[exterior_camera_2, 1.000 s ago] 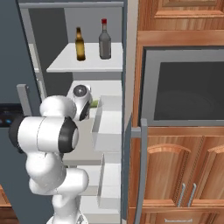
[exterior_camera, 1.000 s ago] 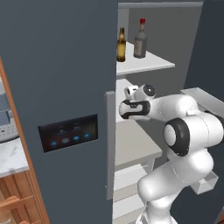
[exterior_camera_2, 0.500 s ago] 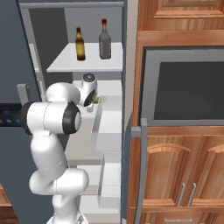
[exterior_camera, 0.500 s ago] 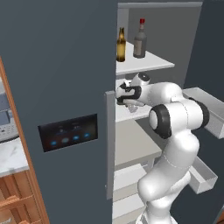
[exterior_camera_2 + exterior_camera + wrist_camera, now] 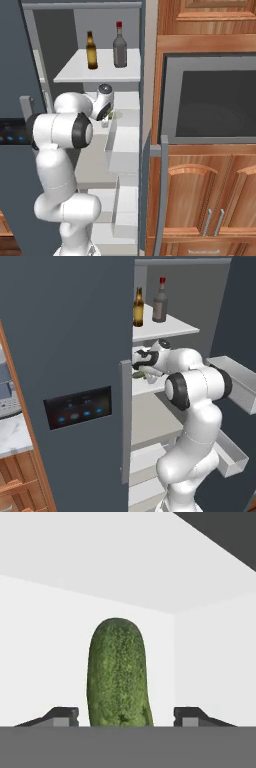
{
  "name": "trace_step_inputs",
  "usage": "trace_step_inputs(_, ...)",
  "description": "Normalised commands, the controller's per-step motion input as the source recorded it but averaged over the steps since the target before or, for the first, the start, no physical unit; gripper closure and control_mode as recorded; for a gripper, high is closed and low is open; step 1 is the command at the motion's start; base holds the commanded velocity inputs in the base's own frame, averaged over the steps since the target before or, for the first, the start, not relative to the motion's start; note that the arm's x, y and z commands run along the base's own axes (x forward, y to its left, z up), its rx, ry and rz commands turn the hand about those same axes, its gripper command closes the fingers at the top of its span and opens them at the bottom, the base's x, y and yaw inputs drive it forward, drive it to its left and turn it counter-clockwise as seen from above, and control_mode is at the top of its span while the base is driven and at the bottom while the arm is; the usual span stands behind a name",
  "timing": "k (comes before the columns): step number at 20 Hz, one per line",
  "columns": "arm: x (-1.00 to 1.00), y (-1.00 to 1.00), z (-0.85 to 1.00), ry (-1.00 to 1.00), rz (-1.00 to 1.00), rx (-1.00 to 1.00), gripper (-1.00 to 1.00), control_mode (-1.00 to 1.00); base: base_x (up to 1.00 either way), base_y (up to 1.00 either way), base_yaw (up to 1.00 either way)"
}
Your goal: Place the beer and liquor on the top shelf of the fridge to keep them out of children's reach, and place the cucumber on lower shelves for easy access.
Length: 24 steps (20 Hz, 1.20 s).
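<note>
The beer (image 5: 138, 307) (image 5: 90, 50) and the red-capped liquor (image 5: 160, 301) (image 5: 119, 45) stand upright side by side on the top shelf (image 5: 172, 329) (image 5: 75, 74) of the open fridge (image 5: 65, 331). My gripper (image 5: 139, 370) (image 5: 108, 115) reaches in over the white shelf just below that one. In the hand view the dark green cucumber (image 5: 118, 672) lies on this lower shelf between the fingers of my gripper (image 5: 128, 716). The jaws stand open, with a gap on each side of the cucumber. A bit of the cucumber (image 5: 138, 375) (image 5: 110, 114) shows by the fingertips.
The fridge's closed left door carries a black panel of blue lights (image 5: 77, 406) and a grey vertical handle (image 5: 125, 421). Door bins (image 5: 235, 386) of the open right door jut out beside my arm. A dark oven front (image 5: 210, 100) and wooden cabinets (image 5: 210, 200) stand to the right.
The arm has stretched deeper into the fridge over the shelf under the bottles. The jaws have spread and come down around the cucumber, which still rests on that shelf.
</note>
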Motion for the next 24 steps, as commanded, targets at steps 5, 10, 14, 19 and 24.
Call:
trace_step_inputs(5,-0.52,0.00,0.00,-0.08,0.00,-0.02,-1.00,-1.00,0.00,0.00,0.00)
trace_step_inputs(10,-0.94,0.00,0.02,-0.04,0.00,-0.04,-1.00,-1.00,0.00,0.00,0.00)
trace_step_inputs(14,-1.00,0.00,0.42,-0.06,0.00,-0.07,-1.00,-1.00,0.00,0.00,0.00)
trace_step_inputs(19,-1.00,0.00,0.62,-0.03,0.00,-0.07,-1.00,-1.00,0.00,0.00,0.00)
trace_step_inputs(24,-0.97,-0.08,0.83,0.00,-0.03,-0.05,-1.00,-1.00,0.00,0.00,0.00)
